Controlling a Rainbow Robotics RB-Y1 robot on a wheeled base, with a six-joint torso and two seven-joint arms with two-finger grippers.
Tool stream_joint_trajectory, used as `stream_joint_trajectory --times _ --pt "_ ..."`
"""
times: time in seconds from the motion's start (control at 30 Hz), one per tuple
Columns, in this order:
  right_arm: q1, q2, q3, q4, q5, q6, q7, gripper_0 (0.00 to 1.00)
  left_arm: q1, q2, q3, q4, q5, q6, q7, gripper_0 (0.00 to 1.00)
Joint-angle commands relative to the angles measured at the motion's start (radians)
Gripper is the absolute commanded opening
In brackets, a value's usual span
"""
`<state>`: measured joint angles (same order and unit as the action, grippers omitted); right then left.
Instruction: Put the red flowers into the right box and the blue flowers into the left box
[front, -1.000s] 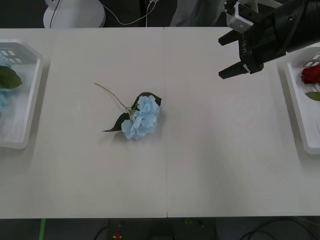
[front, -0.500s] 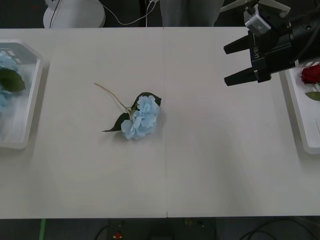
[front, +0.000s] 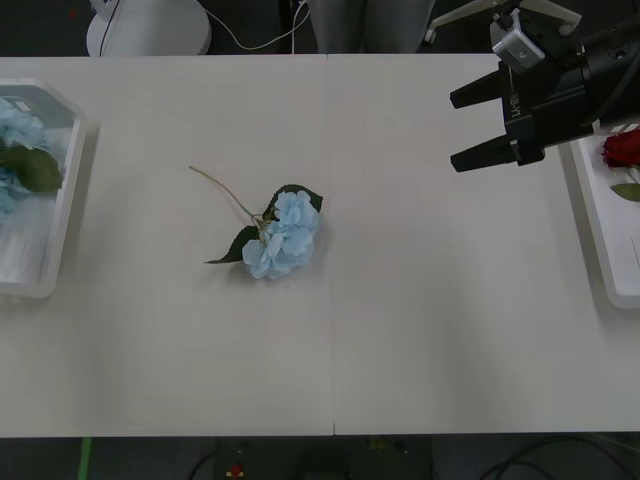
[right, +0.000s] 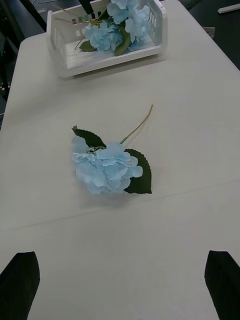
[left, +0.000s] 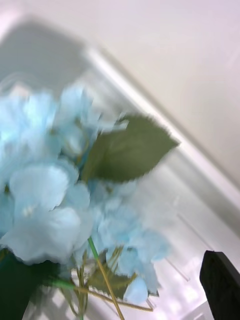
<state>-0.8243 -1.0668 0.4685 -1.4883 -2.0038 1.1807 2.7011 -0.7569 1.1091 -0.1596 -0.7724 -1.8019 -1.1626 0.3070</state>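
One blue flower (front: 282, 235) lies loose on table (front: 430, 330), mid-left, stem toward far-left, touching nothing else. More blue flowers (front: 18, 150) already in left box (front: 62, 215) at table's left edge; seen close in left wrist view (left: 55, 200). Red flower (front: 622, 148) in right box (front: 596, 225). Right gripper (front: 480, 125) above table near right box, fingers apart, empty. Left gripper just above left box's flowers, fingers apart.
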Motion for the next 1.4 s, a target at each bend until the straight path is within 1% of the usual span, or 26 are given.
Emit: stream_joint_trajectory --times 0.03,0.17,0.23,0.33,0.43,0.5,0.57,0.73,0.8,0.87,0.9,1.0,1.13,1.2,1.27,1.4 --pt "0.007 -0.045 0.001 -0.027 -0.010 -0.012 0.004 0.96 0.004 0.043 0.052 -0.116 0.079 -0.065 -0.174 0.95" --pt "0.007 -0.044 0.001 -0.027 -0.010 -0.012 0.004 0.96 0.004 0.021 0.052 -0.208 0.130 -0.091 -0.332 0.94" --pt "0.008 -0.044 0.001 -0.027 -0.010 -0.012 0.004 0.96 0.004 -0.017 0.054 -0.269 0.131 -0.097 -0.425 0.95" --pt "0.008 -0.044 0.001 -0.027 -0.009 -0.012 0.004 0.96 0.002 -0.080 0.054 -0.318 0.107 -0.094 -0.526 0.95" --pt "0.007 -0.044 0.001 -0.029 -0.009 -0.012 0.004 0.96 -0.013 -0.160 0.052 -0.360 0.024 -0.092 -0.623 0.95" --pt "0.008 -0.044 0.001 -0.029 -0.007 -0.012 0.004 0.96 -0.042 -0.238 0.054 -0.375 -0.060 -0.098 -0.686 0.95" --pt "0.008 -0.044 0.001 -0.029 -0.007 -0.012 0.004 0.96 -0.070 -0.290 0.046 -0.375 -0.129 -0.120 -0.723 0.95" --pt "0.008 -0.044 0.001 -0.040 0.002 -0.012 0.004 0.96 -0.136 -0.439 0.012 -0.366 -0.323 -0.189 -0.730 0.94" --pt "0.007 -0.045 0.001 -0.050 0.011 -0.013 0.004 0.96 -0.156 -0.494 -0.006 -0.366 -0.410 -0.190 -0.732 0.94" --pt "0.007 -0.045 0.001 -0.050 0.011 -0.013 0.004 0.96 -0.162 -0.511 -0.012 -0.366 -0.438 -0.190 -0.732 0.95" --pt "0.007 -0.045 0.001 -0.050 0.011 -0.013 0.004 0.96 -0.186 -0.563 -0.048 -0.366 -0.524 -0.189 -0.726 0.95" --pt "0.007 -0.045 0.001 -0.050 0.011 -0.013 0.004 0.96 -0.208 -0.627 -0.094 -0.366 -0.639 -0.186 -0.710 0.95" --pt "0.007 -0.045 0.001 -0.050 0.011 -0.013 0.004 0.96 -0.208 -0.664 -0.149 -0.358 -0.718 -0.187 -0.697 0.94" --pt "0.007 -0.045 0.001 -0.050 0.011 -0.013 0.004 0.96 -0.208 -0.672 -0.189 -0.349 -0.734 -0.186 -0.686 0.95" --pt "0.007 -0.045 0.001 -0.050 0.011 -0.013 0.004 0.96 -0.209 -0.686 -0.242 -0.323 -0.740 -0.184 -0.632 0.94" --pt "0.007 -0.045 0.001 -0.050 0.011 -0.013 0.004 0.96 -0.208 -0.712 -0.288 -0.280 -0.732 -0.177 -0.574 0.94"
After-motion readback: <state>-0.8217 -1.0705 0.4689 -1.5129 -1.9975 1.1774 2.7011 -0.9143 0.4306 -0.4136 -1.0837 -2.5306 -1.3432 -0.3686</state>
